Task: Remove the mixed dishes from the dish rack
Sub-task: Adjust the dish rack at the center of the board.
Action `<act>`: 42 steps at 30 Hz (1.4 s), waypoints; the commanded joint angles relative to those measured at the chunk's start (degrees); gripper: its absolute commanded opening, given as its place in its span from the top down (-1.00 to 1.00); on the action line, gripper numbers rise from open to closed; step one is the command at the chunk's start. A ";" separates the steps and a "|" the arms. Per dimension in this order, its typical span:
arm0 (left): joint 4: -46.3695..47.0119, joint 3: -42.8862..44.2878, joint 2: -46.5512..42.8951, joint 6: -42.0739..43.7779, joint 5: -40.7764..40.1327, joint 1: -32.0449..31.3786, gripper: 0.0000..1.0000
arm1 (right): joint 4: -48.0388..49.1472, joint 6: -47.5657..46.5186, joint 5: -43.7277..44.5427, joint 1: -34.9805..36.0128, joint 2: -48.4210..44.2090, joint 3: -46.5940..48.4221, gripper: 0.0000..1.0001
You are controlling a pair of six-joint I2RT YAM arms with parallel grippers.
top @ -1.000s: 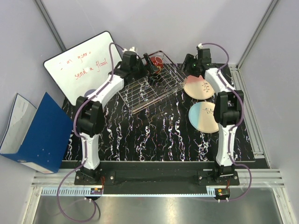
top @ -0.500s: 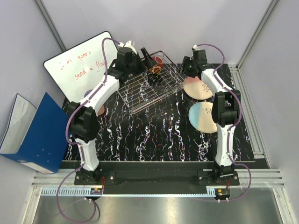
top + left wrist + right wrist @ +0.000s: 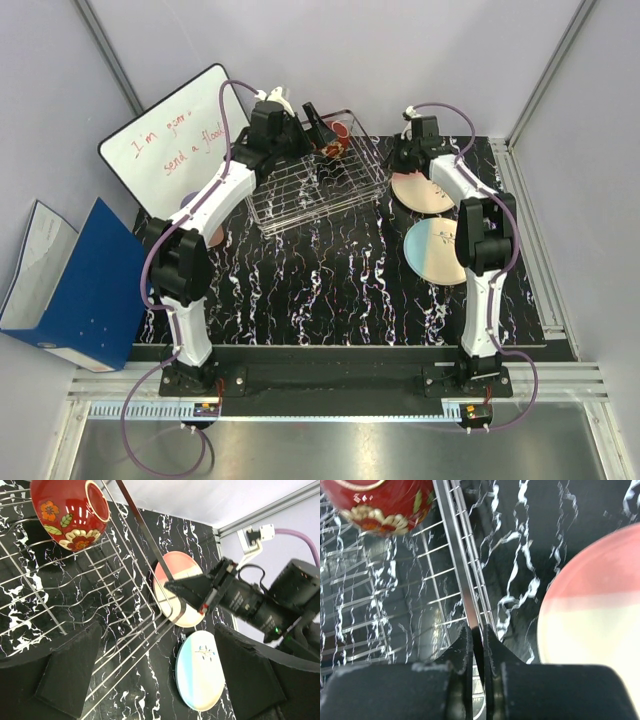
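Closing of the right claw [image 3: 477, 630] was the change. A second before, its fingers stood apart beside the dish rack [image 3: 100, 580]; now they were clenched on the thin rim wire of the rack, grasping the rack itself and not a dish. The rack also seemed to have turned a little on the worktop [image 3: 330, 290] in that second.

The left claw [image 3: 316, 128] was fully released and empty, hanging above the far end of the rack. The red bowl [image 3: 67, 512] — the only dish I could see inside the rack — lay on its side just ahead of the left claw, and across the rim wire from the right claw. The pink/cream plate [image 3: 595, 605] lay on the worktop just to the right of the right claw, and the blue/cream plate [image 3: 200, 677] lay closer to me.

I judged that the right claw steadied the rack so that the left one could take the bowl. Room was small there: both claws stood near the same corner, and the pink plate's edge was close beside the right claw. More free worktop lay on my side of both claws.
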 commanded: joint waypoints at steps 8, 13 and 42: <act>1.51 3.85 1.71 2.21 1.32 0.22 -0.98 | -2.13 9.69 6.23 1.93 -14.53 -16.80 1.00; 0.46 7.72 5.66 1.69 3.17 0.66 -0.98 | -1.43 9.70 6.75 1.93 -18.14 -23.21 1.00; 0.72 18.36 18.59 1.42 12.75 0.66 -0.98 | 1.30 8.99 3.06 4.57 -31.32 -40.79 1.00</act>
